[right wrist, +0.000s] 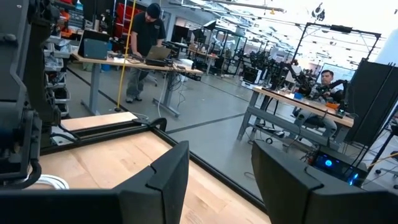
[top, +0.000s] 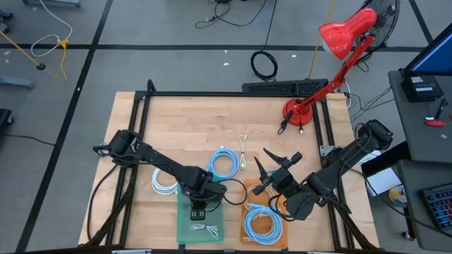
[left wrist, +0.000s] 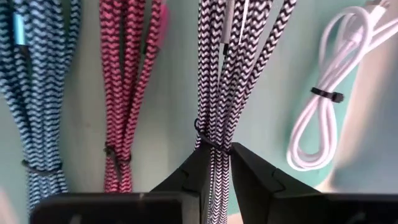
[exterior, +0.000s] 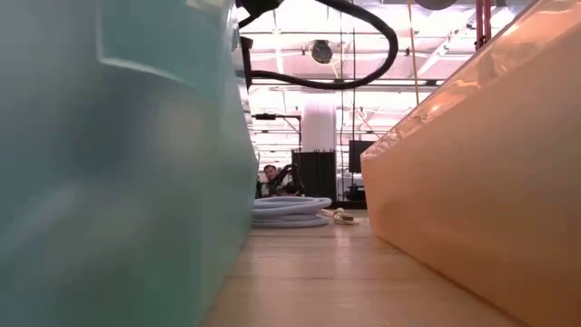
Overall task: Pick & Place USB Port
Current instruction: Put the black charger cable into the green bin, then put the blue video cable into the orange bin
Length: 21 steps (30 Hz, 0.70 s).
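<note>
Since the black-and-white braided cable [left wrist: 239, 68] is light and floppy, grab at its tie; left end effector [left wrist: 214, 163] sits narrow around it over the green tray [top: 185, 227]. Right end effector [right wrist: 221, 177] hovers open, empty, beside that tray.

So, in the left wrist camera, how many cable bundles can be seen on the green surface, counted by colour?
Blue braided bundle: 1
Pink braided bundle: 1
Black-and-white braided bundle: 1
Plain white bundle: 1
Total: 4
</note>
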Each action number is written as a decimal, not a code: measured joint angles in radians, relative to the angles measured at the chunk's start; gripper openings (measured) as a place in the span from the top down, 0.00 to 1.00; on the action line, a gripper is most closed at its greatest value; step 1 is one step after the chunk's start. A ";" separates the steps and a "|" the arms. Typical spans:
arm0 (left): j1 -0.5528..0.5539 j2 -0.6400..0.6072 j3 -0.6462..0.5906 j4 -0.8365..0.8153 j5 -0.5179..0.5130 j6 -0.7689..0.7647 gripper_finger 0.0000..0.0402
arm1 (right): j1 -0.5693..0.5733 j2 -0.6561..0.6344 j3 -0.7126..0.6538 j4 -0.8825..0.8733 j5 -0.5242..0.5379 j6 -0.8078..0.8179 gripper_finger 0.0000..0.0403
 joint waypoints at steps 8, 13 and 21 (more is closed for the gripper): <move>-0.004 -0.017 0.000 -0.033 -0.071 -0.008 0.82 | 0.000 0.000 0.000 0.000 0.000 0.000 0.59; -0.003 -0.050 0.007 -0.061 -0.105 -0.060 0.82 | 0.000 0.000 0.000 0.001 0.000 0.000 0.59; -0.028 -0.162 0.066 -0.133 -0.266 -0.076 0.82 | 0.000 0.000 -0.001 0.002 0.000 0.000 0.59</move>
